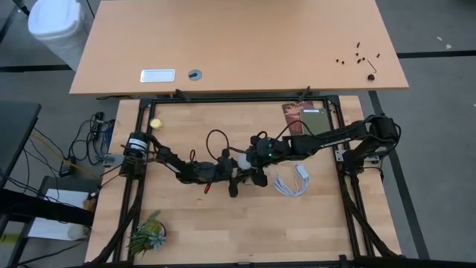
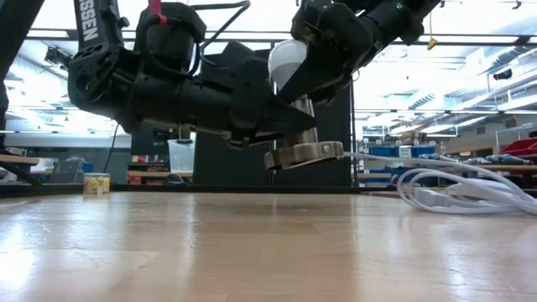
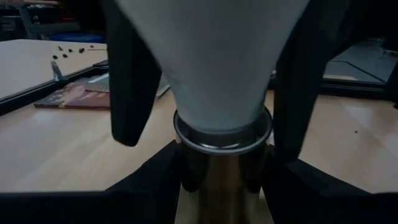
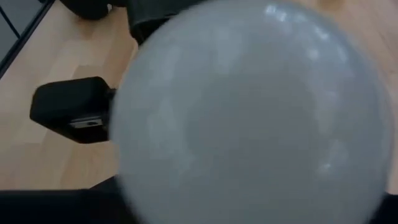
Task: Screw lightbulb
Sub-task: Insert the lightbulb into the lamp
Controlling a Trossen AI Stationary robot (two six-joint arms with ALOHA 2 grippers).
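The white lightbulb (image 2: pixel 288 59) stands upright with its narrow neck (image 3: pixel 217 93) in the collar of a shiny metal socket (image 2: pixel 304 155), above the middle of the table. My left gripper (image 1: pixel 230 173) reaches in level from the table's left and is shut on the socket. My right gripper (image 1: pixel 256 153) slants down from the right and is shut on the lightbulb, whose dome (image 4: pixel 255 112) fills the right wrist view. The socket's white cable (image 2: pixel 453 180) trails away to a coil on the table. My left gripper pinches the socket's metal barrel (image 3: pixel 222 168), just below its collar, between its two fingers (image 3: pixel 155 180), coming level from the table's left. The socket stands upright, its flange (image 2: pixel 304 155) lifted clear of the table. My right gripper holds the lightbulb between its two fingers (image 3: pixel 130 81), one on each side of the white body above the neck, slanting down from the table's right. The lightbulb stands upright with its base inside the socket's collar (image 3: pixel 222 134).
A coil of white cable (image 1: pixel 292 181) lies right of the grippers. A small yellow tub (image 1: pixel 155 123) sits at the far left, a green plant (image 1: pixel 146 234) at the near left, a brown card (image 1: pixel 305 117) at the far right.
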